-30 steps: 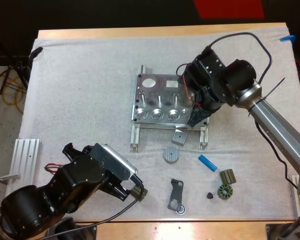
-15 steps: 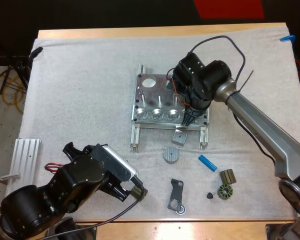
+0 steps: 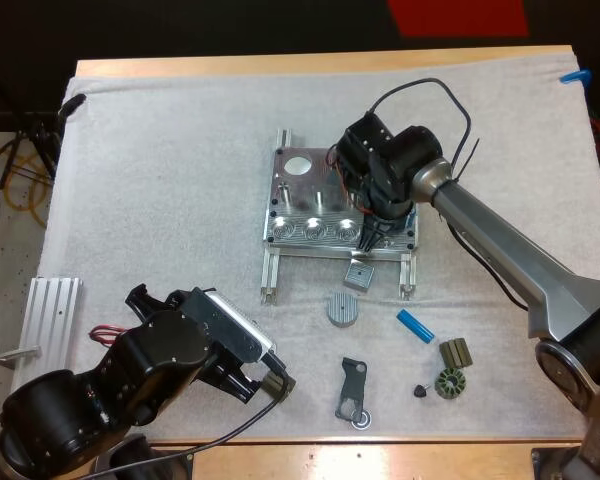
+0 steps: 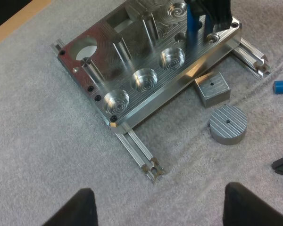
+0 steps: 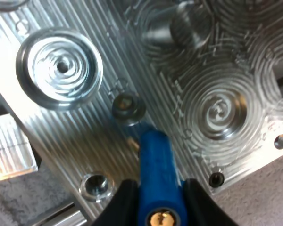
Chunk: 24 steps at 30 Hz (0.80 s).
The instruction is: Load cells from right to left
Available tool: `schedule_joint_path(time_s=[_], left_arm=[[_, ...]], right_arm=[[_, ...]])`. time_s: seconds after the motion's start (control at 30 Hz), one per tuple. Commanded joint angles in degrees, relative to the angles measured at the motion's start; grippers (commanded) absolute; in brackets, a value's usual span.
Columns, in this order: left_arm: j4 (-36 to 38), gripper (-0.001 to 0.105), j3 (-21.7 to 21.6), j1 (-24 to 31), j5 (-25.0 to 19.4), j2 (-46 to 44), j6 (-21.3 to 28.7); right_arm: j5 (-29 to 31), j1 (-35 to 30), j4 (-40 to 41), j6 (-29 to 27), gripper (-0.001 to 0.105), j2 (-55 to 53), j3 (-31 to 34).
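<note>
By the surface's near edge, the left pincer hovers, spread wide and holding nothing. Farther in, toward the near right corner, lies a loose blue cylinder. Beyond it, mid-surface, the right pincer pinches a blue piece over the metal fixture's right end.

fixture: silver, ringed grooves | cell: bright blue | disc: grey, ribbed | mat: white

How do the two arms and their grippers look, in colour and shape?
The right arm is a grey metal tube with a bulky black wrist. The left arm is glossy black and rounded. The right gripper and the left gripper each have two black fingers.
</note>
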Motion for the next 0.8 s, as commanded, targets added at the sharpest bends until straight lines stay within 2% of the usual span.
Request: schedule_joint_path(time_s=[0.0,0.63,0.77], left_arm=[[0.36,0.057,-0.03,-0.13,-1.15,-0.08,-0.03],[0.36,0.057,-0.03,-0.13,-1.15,-0.08,0.32],[0.36,0.057,-0.03,-0.13,-1.15,-0.08,0.32]], right_arm=[[0.25,-0.15,-0.52,-0.74,0.005,-0.31,-0.43],[2.43,-0.28,2.53,-0.74,0.005,0.16,-0.43],[-0.25,-0.28,2.53,-0.74,0.005,0.16,-0.43]])
